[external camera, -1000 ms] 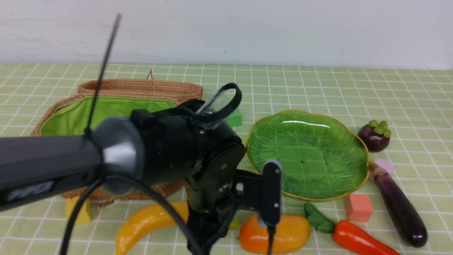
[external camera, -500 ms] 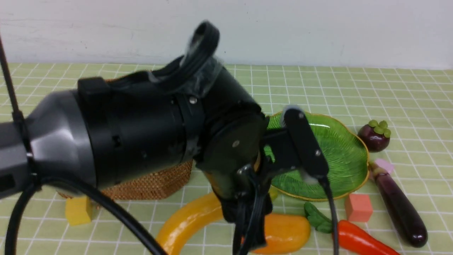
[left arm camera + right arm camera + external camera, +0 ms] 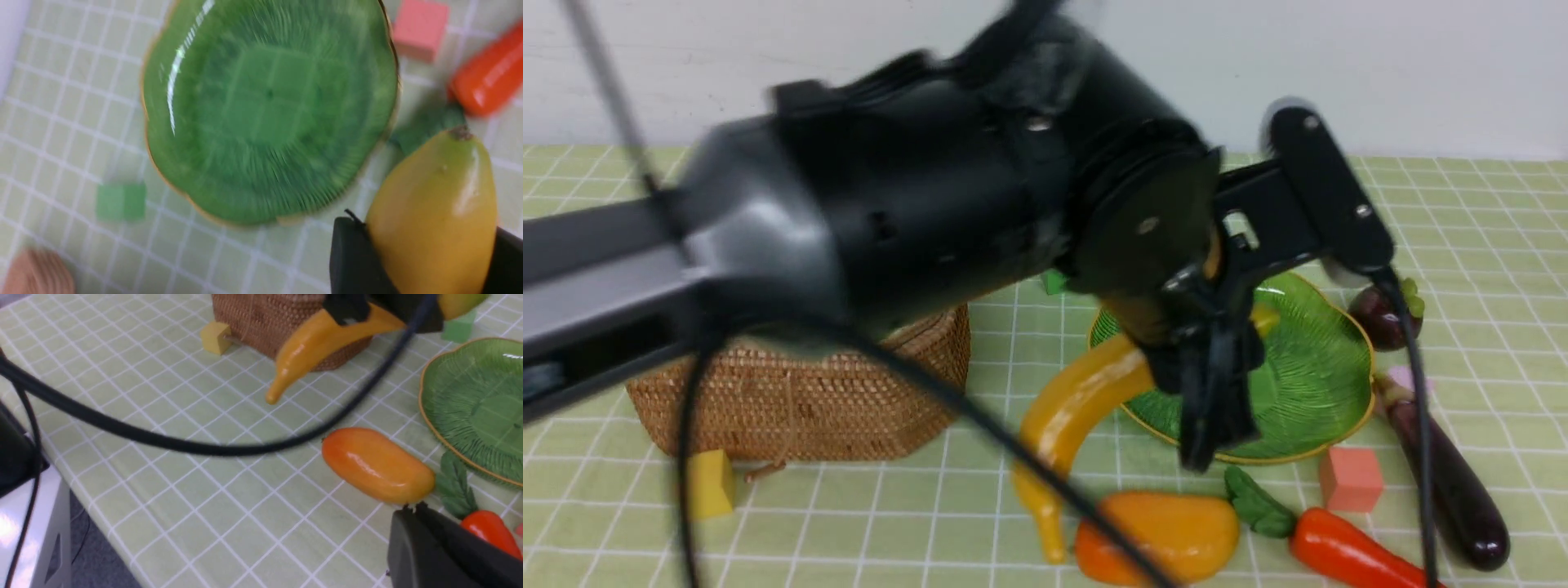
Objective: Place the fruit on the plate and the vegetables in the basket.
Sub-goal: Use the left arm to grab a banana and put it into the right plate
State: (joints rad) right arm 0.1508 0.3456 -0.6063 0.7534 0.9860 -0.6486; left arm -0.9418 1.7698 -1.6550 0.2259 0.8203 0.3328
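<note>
Front view: basket (image 3: 800, 400) mostly behind left arm (image 3: 890, 188).

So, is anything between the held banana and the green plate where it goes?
Nothing visible does. The banana, held in the left gripper, hangs above the table near the plate, and the plate lies bare.

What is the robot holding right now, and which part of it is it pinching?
The banana. The left gripper pinches it near its upper end, and the longer part hangs down free.
</note>
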